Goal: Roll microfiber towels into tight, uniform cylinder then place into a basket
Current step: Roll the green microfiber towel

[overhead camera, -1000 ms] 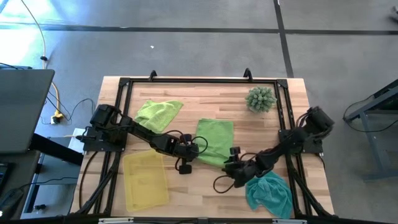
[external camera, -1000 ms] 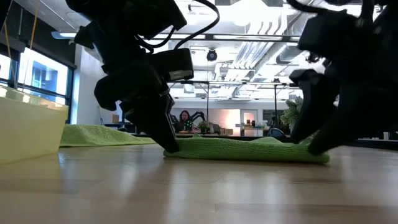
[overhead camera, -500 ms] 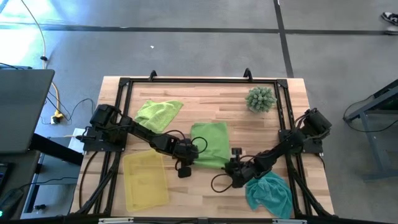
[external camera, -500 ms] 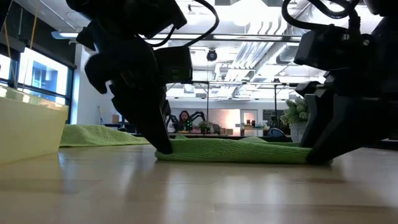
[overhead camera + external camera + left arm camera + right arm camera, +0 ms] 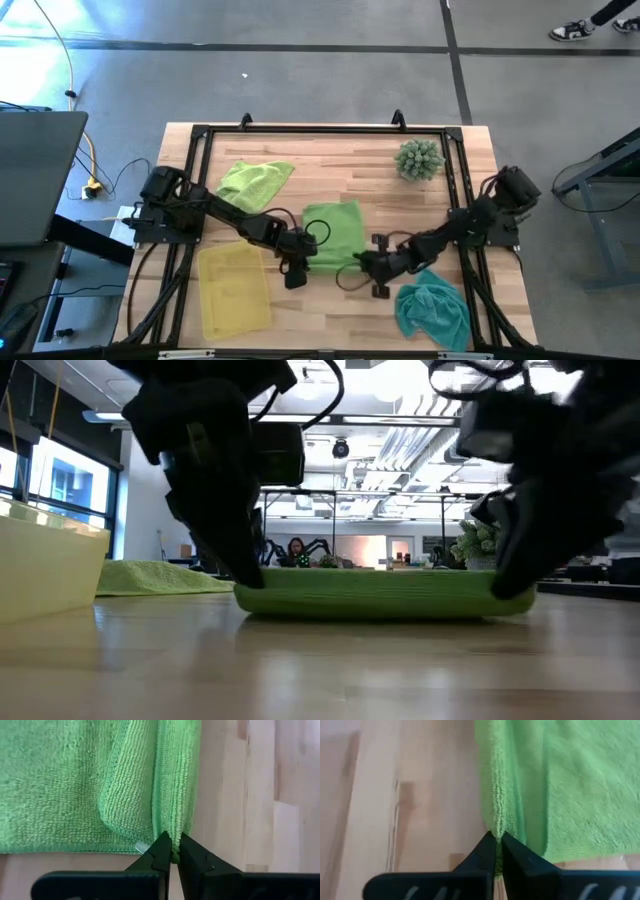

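Grippers pinch the near edge of one lime green towel (image 5: 334,232) mid-tabletop: left gripper (image 5: 296,262) and right gripper (image 5: 366,264) at its two near corners, likely to start the roll evenly. High view: basket (image 5: 233,288) near the front-left corner, second green towel (image 5: 253,180) behind, teal towel (image 5: 433,308) front-right, spiky plant (image 5: 419,159) back-right; nothing blocks. Low view: edge lifted. Wrist views: both closed on doubled hem.

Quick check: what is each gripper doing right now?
Left gripper: closed, pinching a near corner of the middle lime green towel.
Right gripper: closed, pinching the same towel's other near corner.
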Tool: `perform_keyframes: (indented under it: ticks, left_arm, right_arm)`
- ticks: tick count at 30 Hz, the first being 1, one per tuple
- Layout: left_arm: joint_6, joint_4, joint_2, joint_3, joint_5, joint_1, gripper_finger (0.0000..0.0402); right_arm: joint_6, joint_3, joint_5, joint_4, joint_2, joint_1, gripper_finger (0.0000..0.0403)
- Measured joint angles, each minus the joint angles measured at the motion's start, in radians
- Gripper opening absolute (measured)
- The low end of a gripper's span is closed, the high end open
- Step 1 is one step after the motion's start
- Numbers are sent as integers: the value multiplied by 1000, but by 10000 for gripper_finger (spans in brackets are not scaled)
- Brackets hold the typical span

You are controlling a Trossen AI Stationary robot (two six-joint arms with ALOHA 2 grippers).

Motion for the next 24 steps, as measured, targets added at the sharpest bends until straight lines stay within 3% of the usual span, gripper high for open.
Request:
perform_keyframes:
  ticks: [5,12,24]
  left_arm:
    - [-30,-15,-10,-1,-2,2,15]
    - [-70,-46,-10,0,-4,7,15]
    - [-128,-98,-11,0,-125,20,21]
  right_arm:
    - [116,0,-92,6,-1,-96,1]
    - [149,0,-150,13,-1,-184,1]
    - [143,7,-162,12,55,-284,1]
